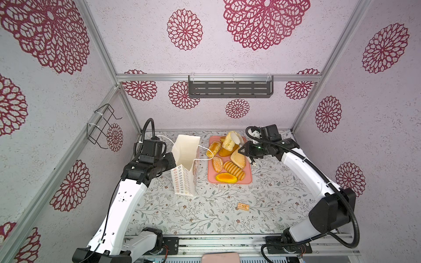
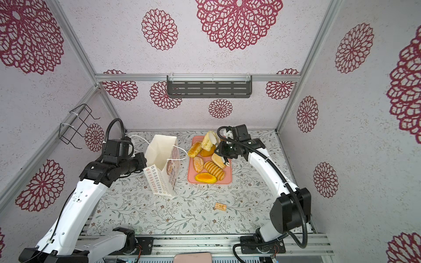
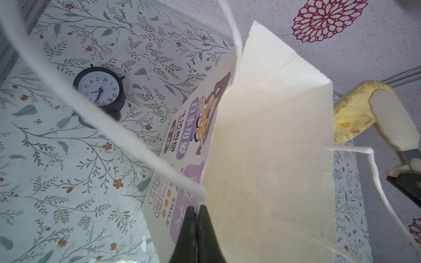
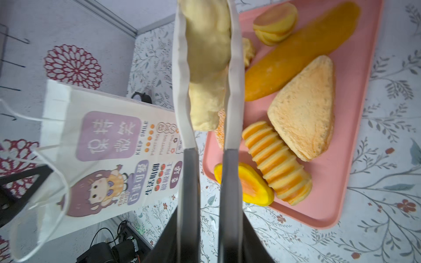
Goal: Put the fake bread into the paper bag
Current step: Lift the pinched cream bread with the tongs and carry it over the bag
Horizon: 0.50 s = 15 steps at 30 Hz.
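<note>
Two grips are closed, and each has something in it. Your left gripper [image 3: 197, 227] has its black fingers pressed tight together on the top edge of the paper bag [image 3: 273, 159]. One finger lies on the printed outer face and the other on the cream inside.

Your right gripper [image 4: 206, 27] has its white-padded fingers narrowed onto a pale braided bread [image 4: 209, 68]. That piece lies lengthwise between the pads, up in the air over the pink tray [image 4: 341, 193].

Directly under the right fingers you have a sugared piece [image 4: 219, 132], mostly hidden behind one finger, and a glossy oval bun [image 4: 250, 189]. Just beside that finger sits a ridged loaf [image 4: 275, 164], touching a triangular pastry [image 4: 305, 109]. Out toward the fingertips lie a long orange loaf [image 4: 296, 50] and a round bun [image 4: 275, 22]. All of these rest on the tray.

The bag stands between your two grippers on the flowered table [image 1: 205, 216], mouth open, close beside the tray. One white cord handle [image 1: 205, 157] loops out over the tray's edge on the bag side. None of the bread shows inside the bag.

Farther out, past the left fingers and the bag's printed face, a small black clock [image 3: 99, 91] stands on the table. A tiny tan block [image 1: 243, 206] lies well apart from both grippers, toward the arm bases.
</note>
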Tool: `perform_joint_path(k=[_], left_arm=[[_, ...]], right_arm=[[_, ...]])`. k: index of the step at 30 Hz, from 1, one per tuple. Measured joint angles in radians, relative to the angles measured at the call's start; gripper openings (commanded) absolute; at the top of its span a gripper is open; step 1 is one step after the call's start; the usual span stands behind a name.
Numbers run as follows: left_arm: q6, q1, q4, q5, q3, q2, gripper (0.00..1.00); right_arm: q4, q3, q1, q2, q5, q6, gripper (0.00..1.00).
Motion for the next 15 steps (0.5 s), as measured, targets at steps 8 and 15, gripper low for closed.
perform_joint_path(k=[8, 15], left_arm=[[-0.009, 0.000, 0.010, 0.013, -0.015, -0.014, 0.01], [-0.018, 0.000, 0.020, 0.019, -0.031, -0.019, 0.00]], right_arm=[[0.047, 0.135, 0.155, -0.045, -0.002, -0.004, 0.33], [0.068, 0.242, 0.310, -0.040, 0.011, -0.030, 0.33]])
